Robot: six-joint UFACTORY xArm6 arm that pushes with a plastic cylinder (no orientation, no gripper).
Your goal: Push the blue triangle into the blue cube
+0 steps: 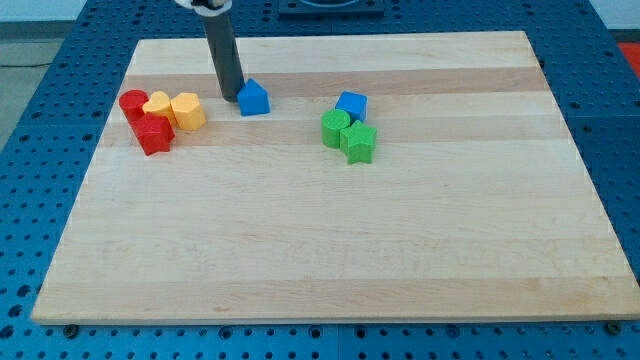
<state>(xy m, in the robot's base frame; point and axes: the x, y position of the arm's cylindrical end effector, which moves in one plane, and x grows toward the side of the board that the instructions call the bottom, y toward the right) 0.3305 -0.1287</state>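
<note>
The blue triangle (254, 98) sits on the wooden board (330, 230) in the upper left-middle. My tip (230, 97) rests on the board just to the triangle's left, touching or nearly touching it. The blue cube (351, 105) lies to the right of the triangle, about a hundred pixels away, with bare board between them. The rod rises from the tip toward the view's top.
A green cylinder-like block (335, 128) and a green star (359, 142) touch the blue cube's lower side. At the left, a red cylinder (133, 103), a red star (153, 133), a yellow block (159, 106) and a yellow hexagon-like block (187, 110) cluster together.
</note>
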